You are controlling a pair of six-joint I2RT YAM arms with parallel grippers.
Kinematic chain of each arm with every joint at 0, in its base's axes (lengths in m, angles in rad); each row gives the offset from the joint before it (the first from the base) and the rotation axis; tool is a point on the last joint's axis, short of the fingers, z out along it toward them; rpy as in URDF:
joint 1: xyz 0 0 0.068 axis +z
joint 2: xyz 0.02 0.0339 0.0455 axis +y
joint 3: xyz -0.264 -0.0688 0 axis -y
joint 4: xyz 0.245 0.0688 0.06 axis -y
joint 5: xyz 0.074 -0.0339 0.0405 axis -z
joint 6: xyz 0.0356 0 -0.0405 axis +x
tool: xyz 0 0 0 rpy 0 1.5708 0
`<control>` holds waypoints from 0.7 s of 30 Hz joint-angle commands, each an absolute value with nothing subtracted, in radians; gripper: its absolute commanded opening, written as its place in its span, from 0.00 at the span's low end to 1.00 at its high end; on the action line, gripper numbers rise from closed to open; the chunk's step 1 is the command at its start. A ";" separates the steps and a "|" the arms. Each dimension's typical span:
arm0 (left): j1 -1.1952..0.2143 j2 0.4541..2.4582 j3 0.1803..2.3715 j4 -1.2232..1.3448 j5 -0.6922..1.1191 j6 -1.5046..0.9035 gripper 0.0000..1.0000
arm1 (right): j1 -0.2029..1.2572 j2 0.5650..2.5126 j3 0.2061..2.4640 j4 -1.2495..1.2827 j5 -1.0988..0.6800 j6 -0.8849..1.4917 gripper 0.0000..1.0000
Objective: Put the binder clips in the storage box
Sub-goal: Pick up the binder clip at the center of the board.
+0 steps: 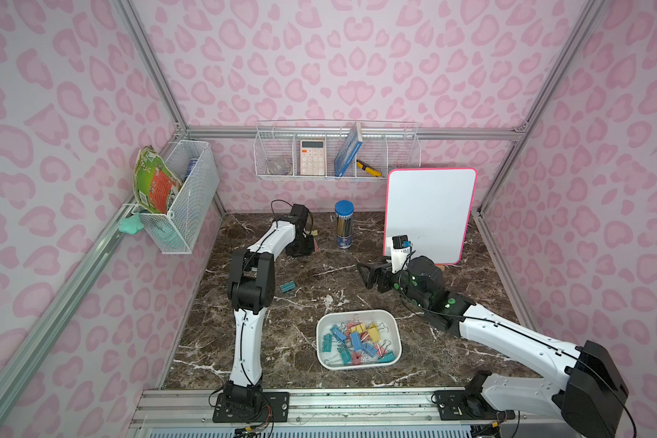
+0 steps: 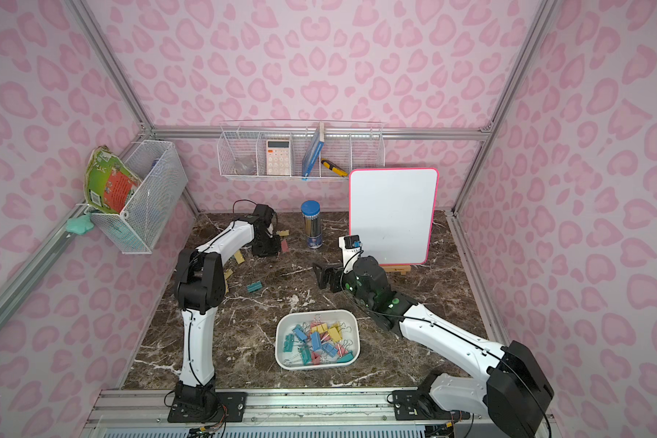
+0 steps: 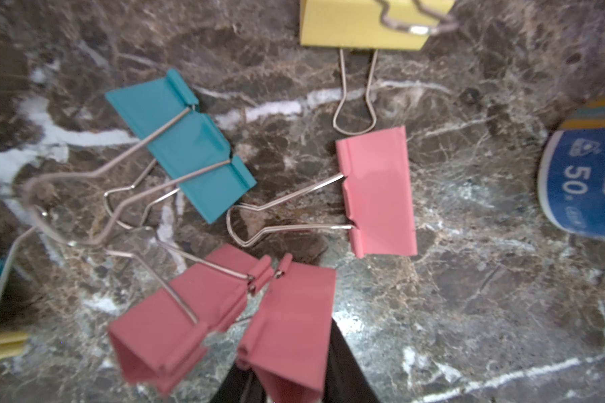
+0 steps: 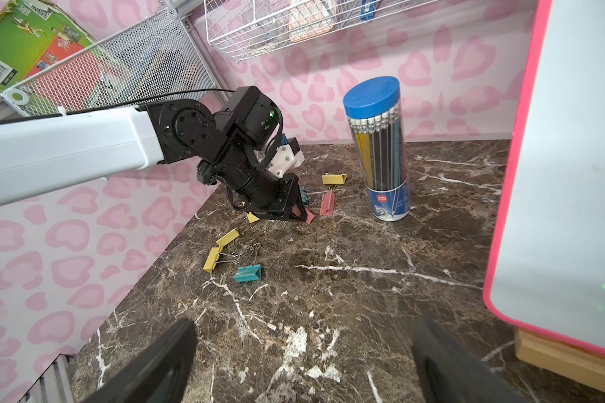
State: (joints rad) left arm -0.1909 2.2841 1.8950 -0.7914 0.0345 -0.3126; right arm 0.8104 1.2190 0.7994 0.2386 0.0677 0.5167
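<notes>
Binder clip (image 3: 290,324) between left jaws

Storage box (image 1: 392,328) on table (image 1: 319,273), front centre, between the two arm bases; binder clips (image 1: 357,341) piled in it; loose clips (image 4: 228,237) on table at far left, left of upright pencil tube (image 1: 344,225); left gripper (image 4: 303,216) down among them, a clip (image 3: 287,331) between its jaws; lone clip (image 1: 287,287) apart, nearer the box; whiteboard (image 1: 429,212) propped right of tube; right gripper (image 1: 365,276) before it, behind box; wire rack (image 1: 395,155) on back wall above; mesh basket (image 1: 194,197) on left wall.
</notes>
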 commanded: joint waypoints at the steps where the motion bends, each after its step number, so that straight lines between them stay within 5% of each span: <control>1: -0.191 2.284 1.907 -0.826 0.032 -0.322 0.26 | 0.810 1.217 0.803 0.235 0.078 0.517 0.98; 14: -0.190 2.230 1.891 -0.849 0.068 -0.340 0.02 | 0.808 1.224 0.799 0.241 0.081 0.532 0.98; 21: -0.190 2.159 1.872 -0.864 0.164 -0.370 0.00 | 0.809 1.221 0.800 0.234 0.085 0.535 0.98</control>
State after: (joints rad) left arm -0.1909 2.1971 1.8832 -0.8402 0.1028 -0.3454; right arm 0.8097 1.2247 0.7994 0.2352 0.0738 0.5243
